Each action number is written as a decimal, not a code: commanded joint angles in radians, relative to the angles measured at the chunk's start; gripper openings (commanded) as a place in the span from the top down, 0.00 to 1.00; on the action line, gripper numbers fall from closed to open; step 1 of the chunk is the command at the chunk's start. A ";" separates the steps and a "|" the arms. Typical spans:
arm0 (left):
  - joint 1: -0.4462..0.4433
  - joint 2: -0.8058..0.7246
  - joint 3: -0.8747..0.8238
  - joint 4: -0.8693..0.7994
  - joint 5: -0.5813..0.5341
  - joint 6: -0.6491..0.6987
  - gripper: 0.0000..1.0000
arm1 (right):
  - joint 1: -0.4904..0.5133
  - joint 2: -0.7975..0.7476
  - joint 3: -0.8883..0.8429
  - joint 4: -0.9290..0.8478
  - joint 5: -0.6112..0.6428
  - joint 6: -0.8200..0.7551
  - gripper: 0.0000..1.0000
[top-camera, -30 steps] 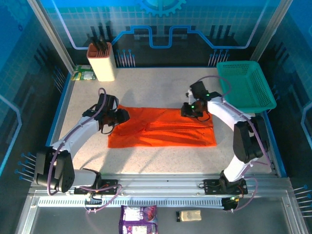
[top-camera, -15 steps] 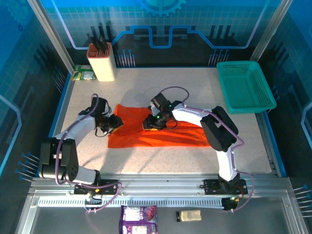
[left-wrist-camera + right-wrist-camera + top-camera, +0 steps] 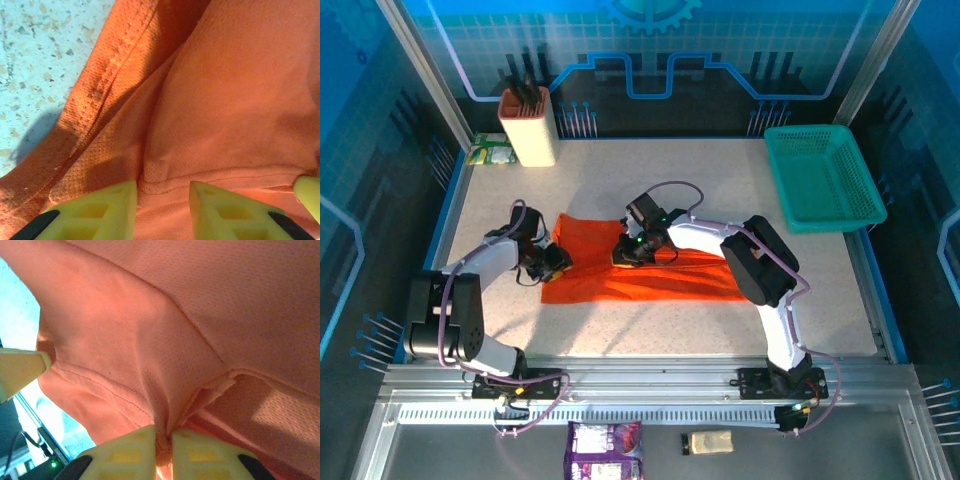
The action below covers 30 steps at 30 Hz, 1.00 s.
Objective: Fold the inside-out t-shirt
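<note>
The inside-out t-shirt (image 3: 690, 278) lies spread in a wide orange-red band across the middle of the table. My right gripper (image 3: 627, 253) is low over the t-shirt's left half. In the right wrist view it (image 3: 163, 434) is shut on a pinched ridge of the t-shirt (image 3: 150, 315), with a seam running off from the pinch. My left gripper (image 3: 557, 262) is at the t-shirt's left edge. In the left wrist view it (image 3: 162, 194) is open, its yellow fingers (image 3: 100, 212) resting on the t-shirt (image 3: 225, 100) either side of a stitched hem.
A teal mesh basket (image 3: 825, 175) stands at the back right. A beige holder with dark tools (image 3: 528, 128) and a small green packet (image 3: 490, 152) are at the back left. Bare speckled tabletop (image 3: 650, 170) surrounds the shirt.
My right arm has swung from the shirt's right end to its left half, and its jaws have shut on a fold. My left gripper has shifted slightly toward me along the left edge.
</note>
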 commanded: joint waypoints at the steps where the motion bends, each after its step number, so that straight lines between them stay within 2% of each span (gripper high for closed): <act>1: 0.009 0.022 -0.013 -0.004 0.026 0.014 0.67 | 0.005 0.007 0.024 0.008 -0.018 0.006 0.93; 7: 0.009 0.052 -0.012 0.017 0.038 0.011 0.70 | 0.008 0.005 0.033 0.002 -0.020 0.009 0.97; 11: 0.009 0.041 -0.006 0.032 0.062 -0.001 0.83 | 0.012 0.004 0.044 -0.009 -0.022 0.005 0.99; 16: 0.009 -0.039 0.031 -0.032 0.025 0.003 0.96 | 0.020 -0.013 0.076 -0.050 -0.004 -0.010 1.00; 23: 0.009 -0.164 0.088 -0.159 0.013 0.010 1.00 | 0.022 -0.068 0.099 -0.119 0.023 -0.038 1.00; 24: 0.009 -0.174 0.086 -0.168 0.014 0.009 1.00 | 0.022 -0.071 0.097 -0.124 0.019 -0.040 0.99; 26: 0.008 -0.188 0.078 -0.173 0.029 0.004 1.00 | 0.022 -0.066 0.102 -0.138 0.014 -0.043 0.86; 27: 0.009 -0.189 0.075 -0.176 0.032 0.004 1.00 | 0.022 -0.065 0.102 -0.142 0.014 -0.045 0.89; 28: 0.009 -0.190 0.071 -0.179 0.034 0.002 1.00 | 0.025 -0.066 0.098 -0.140 0.014 -0.048 0.98; 30: 0.009 -0.202 0.059 -0.185 0.035 -0.002 1.00 | 0.024 -0.073 0.089 -0.135 0.010 -0.048 1.00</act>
